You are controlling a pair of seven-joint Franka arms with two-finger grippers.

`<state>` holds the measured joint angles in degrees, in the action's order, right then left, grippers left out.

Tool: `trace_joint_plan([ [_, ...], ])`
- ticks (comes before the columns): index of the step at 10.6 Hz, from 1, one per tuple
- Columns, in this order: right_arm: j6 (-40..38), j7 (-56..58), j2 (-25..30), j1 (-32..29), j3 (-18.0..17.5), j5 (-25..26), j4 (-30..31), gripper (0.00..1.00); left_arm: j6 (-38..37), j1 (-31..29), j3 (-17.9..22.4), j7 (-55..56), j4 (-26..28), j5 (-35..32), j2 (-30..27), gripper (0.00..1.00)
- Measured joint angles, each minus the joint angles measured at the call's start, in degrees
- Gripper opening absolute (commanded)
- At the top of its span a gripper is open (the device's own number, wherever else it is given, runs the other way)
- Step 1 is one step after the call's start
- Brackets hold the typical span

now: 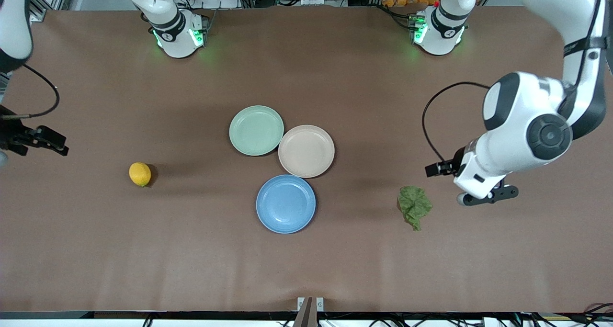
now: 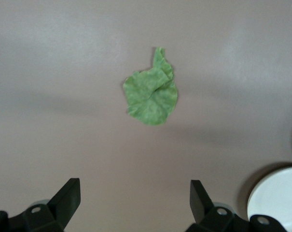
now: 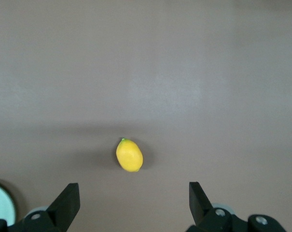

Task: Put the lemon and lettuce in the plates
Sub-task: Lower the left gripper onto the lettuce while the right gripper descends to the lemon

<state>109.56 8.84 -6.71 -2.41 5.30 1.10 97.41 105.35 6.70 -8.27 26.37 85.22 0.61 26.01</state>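
Both wide-open, empty hands hover, left hand (image 2: 135, 203) over the counter near the wrinkly green lettuce leaf (image 1: 414, 205), right hand (image 3: 134, 203) near the small yellow lemon (image 1: 140, 174); next, probably descend and grasp.

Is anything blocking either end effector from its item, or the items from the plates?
Nothing visible. Bare table lies between the open left end effector and the lettuce, and between the open right end effector and the lemon. Paths to the blue plate and beige plate look clear.

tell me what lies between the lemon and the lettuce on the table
In the front view the blue plate lies between the lemon and the lettuce, with bare table on either side of it.
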Motion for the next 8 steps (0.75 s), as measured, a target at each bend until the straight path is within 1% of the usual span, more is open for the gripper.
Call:
trace_joint_plan([
  [2,1.9,0.9,-1.4,-0.2,0.2,0.0,1.5,1.0,4.0,0.3,0.0,4.3,0.0,-0.5,2.9,1.0],
  [6,1.7,0.9,-1.9,-0.2,0.1,0.0,2.0,1.0,15.0,0.3,0.1,11.9,0.1,-1.6,8.6,1.0],
  [7,2.4,0.9,-2.1,-0.2,0.1,0.0,3.1,1.0,17.5,0.3,0.2,13.1,0.1,-1.6,10.5,1.0],
  [8,4.6,0.9,-2.5,-0.2,0.1,0.0,4.9,1.0,19.4,0.3,0.2,13.7,0.1,-1.6,12.3,1.0],
])
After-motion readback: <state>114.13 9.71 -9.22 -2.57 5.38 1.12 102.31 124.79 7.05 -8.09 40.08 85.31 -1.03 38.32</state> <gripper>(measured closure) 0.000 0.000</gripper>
